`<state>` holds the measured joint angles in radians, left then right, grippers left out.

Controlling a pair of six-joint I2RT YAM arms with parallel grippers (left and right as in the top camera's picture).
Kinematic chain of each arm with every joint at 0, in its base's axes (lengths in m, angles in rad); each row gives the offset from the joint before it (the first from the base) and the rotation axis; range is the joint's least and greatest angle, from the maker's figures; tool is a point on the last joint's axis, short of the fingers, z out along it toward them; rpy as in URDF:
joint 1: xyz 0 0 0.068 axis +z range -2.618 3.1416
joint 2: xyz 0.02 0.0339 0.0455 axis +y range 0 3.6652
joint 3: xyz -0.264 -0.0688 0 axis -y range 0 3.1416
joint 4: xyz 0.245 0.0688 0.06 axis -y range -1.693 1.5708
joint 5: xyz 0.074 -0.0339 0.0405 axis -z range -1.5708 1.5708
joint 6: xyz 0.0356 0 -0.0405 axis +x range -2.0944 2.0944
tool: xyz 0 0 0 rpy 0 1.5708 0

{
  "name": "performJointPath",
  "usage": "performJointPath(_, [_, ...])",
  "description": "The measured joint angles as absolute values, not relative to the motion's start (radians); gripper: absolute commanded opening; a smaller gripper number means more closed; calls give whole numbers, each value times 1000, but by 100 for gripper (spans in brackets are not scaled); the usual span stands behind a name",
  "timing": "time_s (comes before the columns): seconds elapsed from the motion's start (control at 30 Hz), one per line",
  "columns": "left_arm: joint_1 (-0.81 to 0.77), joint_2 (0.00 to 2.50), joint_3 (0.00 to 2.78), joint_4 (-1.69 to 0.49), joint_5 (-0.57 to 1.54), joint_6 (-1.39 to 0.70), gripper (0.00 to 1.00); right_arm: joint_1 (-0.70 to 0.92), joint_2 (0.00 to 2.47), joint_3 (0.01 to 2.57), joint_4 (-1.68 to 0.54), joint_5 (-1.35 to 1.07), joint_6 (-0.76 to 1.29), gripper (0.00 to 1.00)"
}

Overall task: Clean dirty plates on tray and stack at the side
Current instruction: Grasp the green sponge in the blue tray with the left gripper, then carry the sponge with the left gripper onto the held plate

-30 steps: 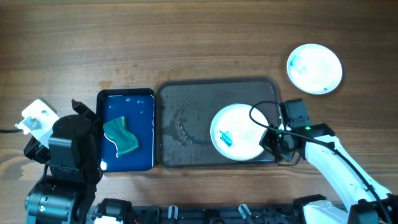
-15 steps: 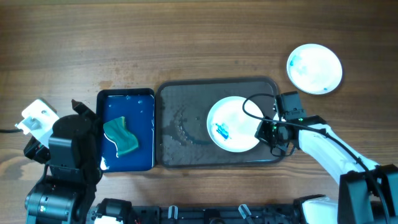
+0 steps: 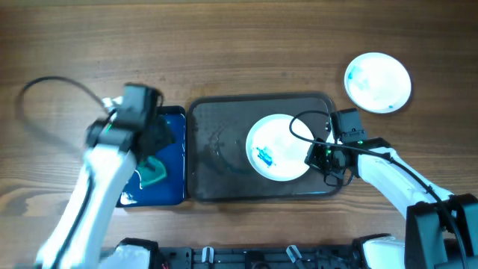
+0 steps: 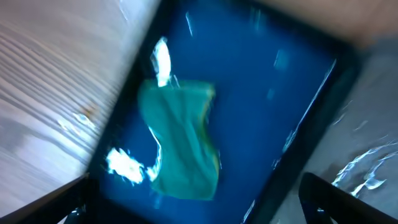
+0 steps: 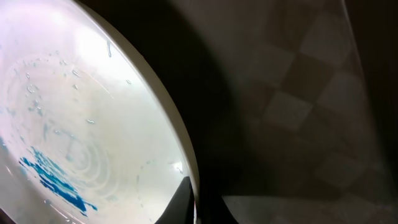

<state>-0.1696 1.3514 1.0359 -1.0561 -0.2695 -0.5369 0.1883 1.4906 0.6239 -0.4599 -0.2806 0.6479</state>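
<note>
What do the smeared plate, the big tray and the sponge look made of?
The plate: glossy white, likely glazed ceramic or melamine; highlights, water beads. The tray: dark matte plastic, probably; wet sheen, rounded moulded corners. The sponge: green soft foam; outline bent, wavy.

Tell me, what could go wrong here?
The right end effector sits at the rim of the blue-smeared white round plate on the wet-looking dark rectangular tray; the plate might slide. The left end effector hangs open above the green sponge in the watery blue tray; a miss could splash.
</note>
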Motion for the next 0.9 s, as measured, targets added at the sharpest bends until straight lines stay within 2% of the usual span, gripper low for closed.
performJointPath(0.07, [-170,1470,1034,-1086,-185,-538,100,188,1491,624,-459,-281,647,5])
performJointPath(0.1, [-170,1531,1033,-1098,-138,-538,82,188,1491,624,-459,-281,645,5])
performJointPath(0.13, [-170,1630,1031,-1096,-63,-538,83,188,1491,624,-458,-281,643,5])
performJointPath(0.27, [-167,1694,1031,-1054,-14,-579,83,188,1492,624,-458,-284,625,5])
performJointPath(0.3, [-167,1691,1030,-1042,-12,-601,81,188,1492,624,-458,-285,623,4])
performJointPath(0.33, [-167,1684,1030,-1036,-14,-624,72,188,1492,624,-458,-284,622,5])
performJointPath(0.4, [-168,1656,1030,-1039,-29,-677,74,188,1492,624,-458,-285,622,4])
performJointPath(0.5, [-170,1623,1030,-1083,-83,-765,70,188,1492,624,-458,-285,614,4])
performJointPath(0.53, [-170,1617,1030,-1098,-103,-801,71,188,1493,624,-457,-286,609,4])
performJointPath(0.6, [-170,1615,1030,-1120,-136,-863,85,188,1493,624,-457,-287,601,4])
performJointPath(0.63, [-170,1615,1030,-1126,-152,-892,88,188,1493,624,-456,-288,599,4])
performJointPath(0.8, [-170,1615,1028,-1139,-234,-938,95,188,1493,624,-453,-289,580,4])
performJointPath(0.9, [-169,1615,992,-1085,-267,-949,93,188,1495,624,-448,-294,574,4])
